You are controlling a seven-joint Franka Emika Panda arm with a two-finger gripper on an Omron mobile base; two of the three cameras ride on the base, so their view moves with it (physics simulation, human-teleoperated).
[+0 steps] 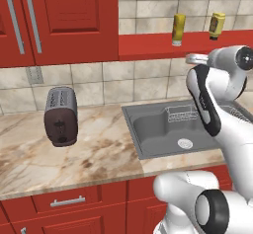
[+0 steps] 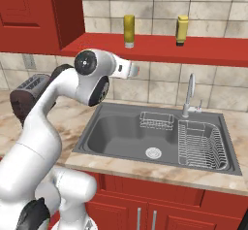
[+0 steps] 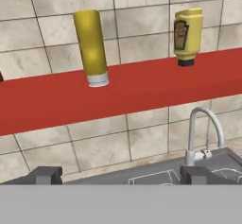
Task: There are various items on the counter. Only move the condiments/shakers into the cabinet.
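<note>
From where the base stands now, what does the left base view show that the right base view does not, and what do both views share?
Left base view alone: two silver bar handles on the red cabinet doors, and a drawer handle below the counter.

Right base view alone: the whole wire dish rack in the sink's right half, and the whole faucet.

Both share: the two yellow bottles standing on the red shelf, the dark toaster, the sink with its small wire basket, and the white arm.
</note>
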